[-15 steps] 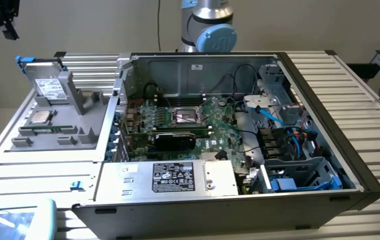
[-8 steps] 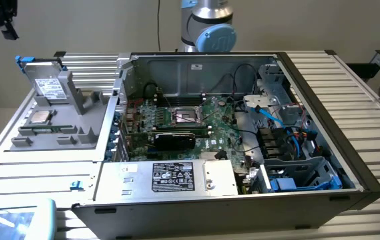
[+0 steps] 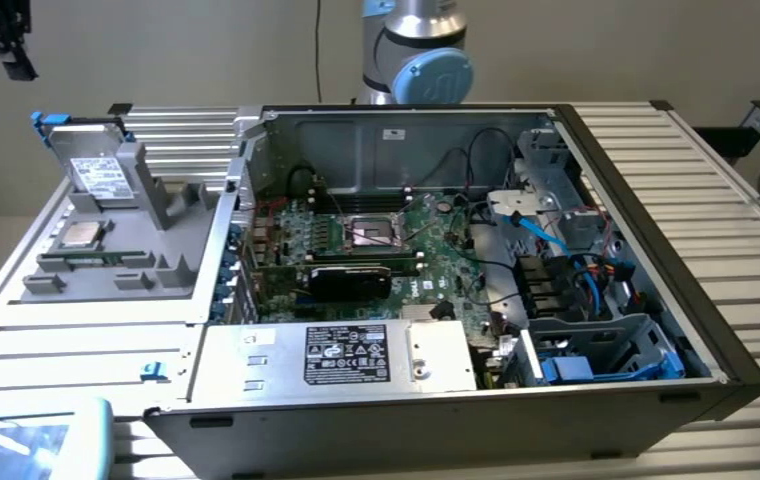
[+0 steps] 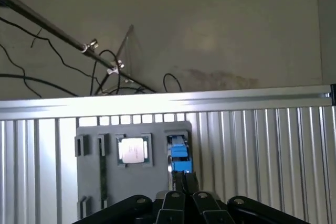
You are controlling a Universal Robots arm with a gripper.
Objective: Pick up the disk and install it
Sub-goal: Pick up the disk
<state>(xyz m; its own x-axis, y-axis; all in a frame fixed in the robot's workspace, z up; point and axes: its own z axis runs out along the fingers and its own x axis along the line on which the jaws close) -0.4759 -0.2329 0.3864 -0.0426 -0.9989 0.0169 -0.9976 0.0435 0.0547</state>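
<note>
Disk look: the disk (image 3: 97, 178) is a flat, silver-grey metal rectangle with a white barcode label on its face. It is clipped in a bright blue carrier frame (image 3: 44, 124) whose end pokes out past the metal.
Disk place: it stands on edge in a slot of the grey holder block (image 3: 140, 270), at the exterior view's left. That puts it outside the computer case (image 3: 353, 135), so it is not installed.
End effector: in the wrist view, the end effector (image 4: 181, 184) has its fingers drawn narrow, tips together, with nothing between them. The tips line up with the blue frame's end, but they do not touch it.
Neighbours: a square silver CPU chip (image 3: 80, 236) lies flat on the same block, near the disk but apart from it. The block's upright grey post stands just beside the disk, on the case side.
Edges: the case's raised side wall runs close along the holder block. The ribbed metal surface (image 3: 714, 180) carries both the block and the case.
Open room: bare wall shows above the disk's top edge. Inside the case, the drive cage (image 3: 607, 345) sits at the exterior view's lower right, open on top, with blue cables (image 3: 540, 225) looping just beside it. A silver box with a black label (image 3: 353, 355) fills the near corner next to the cage.
</note>
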